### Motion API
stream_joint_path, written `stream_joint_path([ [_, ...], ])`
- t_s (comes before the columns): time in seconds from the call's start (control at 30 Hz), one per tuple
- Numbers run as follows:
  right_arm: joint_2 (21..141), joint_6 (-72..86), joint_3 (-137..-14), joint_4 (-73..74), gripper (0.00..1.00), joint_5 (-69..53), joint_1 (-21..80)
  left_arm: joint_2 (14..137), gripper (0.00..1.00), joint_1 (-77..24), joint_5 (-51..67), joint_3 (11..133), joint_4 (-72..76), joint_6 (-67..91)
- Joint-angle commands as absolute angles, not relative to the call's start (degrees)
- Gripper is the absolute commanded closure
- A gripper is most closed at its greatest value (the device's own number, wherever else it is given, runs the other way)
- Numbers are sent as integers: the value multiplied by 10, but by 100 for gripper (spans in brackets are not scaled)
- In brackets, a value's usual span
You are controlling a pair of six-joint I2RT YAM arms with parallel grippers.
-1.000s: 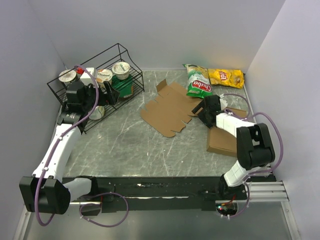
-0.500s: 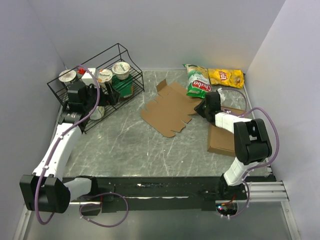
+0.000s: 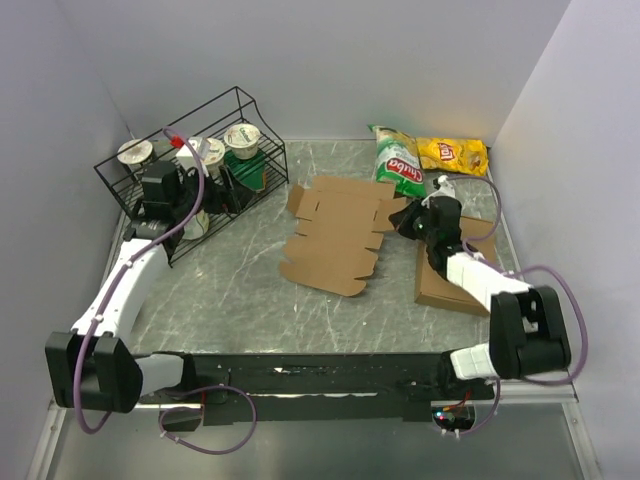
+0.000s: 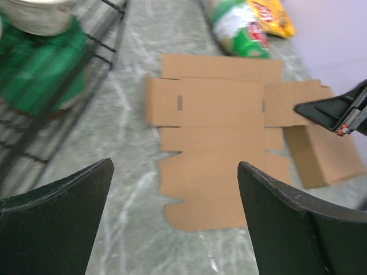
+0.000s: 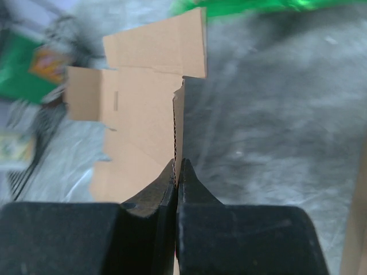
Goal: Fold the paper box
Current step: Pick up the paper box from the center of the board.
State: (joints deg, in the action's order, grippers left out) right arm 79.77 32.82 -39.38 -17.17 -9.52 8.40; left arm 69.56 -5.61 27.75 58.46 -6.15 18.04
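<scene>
The paper box (image 3: 335, 235) is over the middle of the table (image 3: 250, 300), between the wire basket (image 3: 200, 150) of yogurt cups on the left and the plain cardboard slab (image 3: 450, 275) on the right. It is almost wholly flat, with its panels, notched flaps and tabs spread out and its creases showing as faint lines. None of its walls stands up.

The right end effector (image 5: 178, 166) is closed on the box's right-hand flap. Its two fingers are pressed together with the thin cardboard edge between them. From the wrist view that flap looks to be turned up on edge, and the rest of the sheet is being lifted off the table with it.

The left end effector (image 4: 175, 165) hangs over the table near the basket with its fingers spread wide and nothing in them. It faces the box from the left side and is well short of touching it.

By my reckoning the folding has barely started. One flap is gripped and lifted, and nothing is locked in place. The side walls have yet to be raised, the tabs tucked in and the lid closed. The green chip bag (image 3: 400, 165) and the yellow Lay's bag (image 3: 452, 153) sit at the far edge, just beyond the box.
</scene>
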Motion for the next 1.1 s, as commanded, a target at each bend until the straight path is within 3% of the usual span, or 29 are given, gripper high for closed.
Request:
stream_joint_path([
  [0.0,714,275,-366,-280,100,-197,81,726,4,-58,371,590,-14,226],
  [0.23,633,243,-358,-298,100,-307,80,770,4,-54,386,624,-67,207],
  [0.5,579,250,-365,-292,100,-363,82,758,4,-12,407,592,-19,243],
  [0.97,575,284,-350,-330,100,-425,80,861,1,-18,432,594,6,243],
  [1.07,575,280,-353,-326,100,-432,81,889,7,-22,460,596,29,257],
])
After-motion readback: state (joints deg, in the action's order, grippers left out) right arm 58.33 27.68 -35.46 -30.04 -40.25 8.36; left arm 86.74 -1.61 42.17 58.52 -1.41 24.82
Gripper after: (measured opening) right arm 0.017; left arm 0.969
